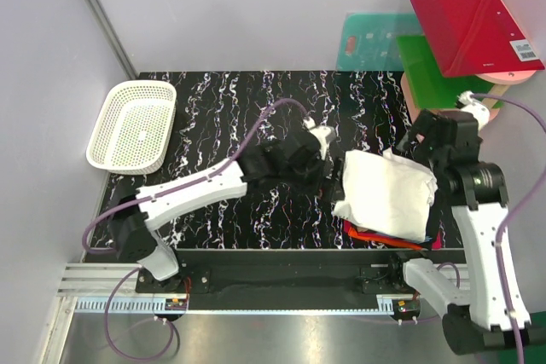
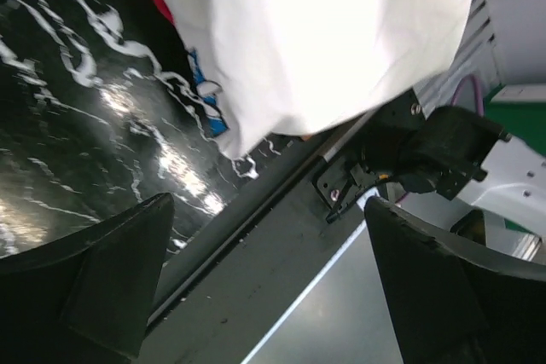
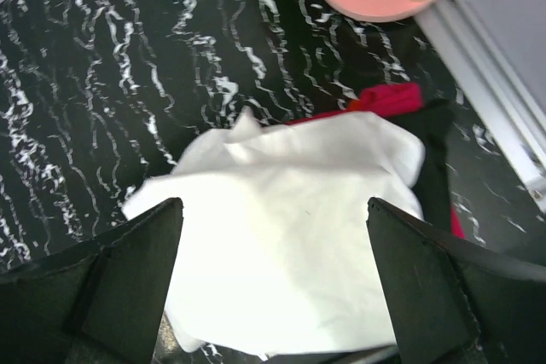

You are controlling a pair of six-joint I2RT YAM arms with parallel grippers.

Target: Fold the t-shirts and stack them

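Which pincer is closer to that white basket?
Left. The left pincer hangs mid-table, right of the basket; the right pincer is farther off, by the white t-shirt's right edge.

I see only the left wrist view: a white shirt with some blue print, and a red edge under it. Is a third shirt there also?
Observer: Yes. The right wrist view shows a black t-shirt under the white t-shirt, at its right edge.
Operator: Does the other arm hold something?
Observer: No. The right gripper is open above the white t-shirt and holds nothing.
Operator: Is anything else on the table?
Observer: A white mesh basket stands at the far left corner of the table, apart from the white t-shirt.
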